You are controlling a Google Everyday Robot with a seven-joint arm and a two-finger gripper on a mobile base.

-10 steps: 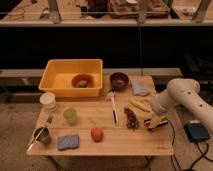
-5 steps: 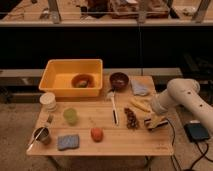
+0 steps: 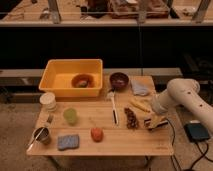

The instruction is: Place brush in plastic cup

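Note:
The brush [image 3: 114, 107] lies flat on the wooden table [image 3: 120, 142], near its middle, white head toward the back and black handle end toward the front. The light-green plastic cup [image 3: 70, 116] stands upright to its left, well apart from it. My gripper [image 3: 155, 121] sits low over the table's right side, on the end of the white arm [image 3: 182, 97], right of the brush and beyond a dark bunch of grapes [image 3: 132, 118]. It is not touching the brush.
A yellow tub [image 3: 60, 75] with a bowl inside stands at the back left. A dark bowl [image 3: 119, 79], grey cloth [image 3: 140, 89], banana [image 3: 139, 104], red fruit [image 3: 96, 133], blue sponge [image 3: 68, 141], metal cup with utensil [image 3: 42, 134] and white cylinder [image 3: 48, 100] are spread around.

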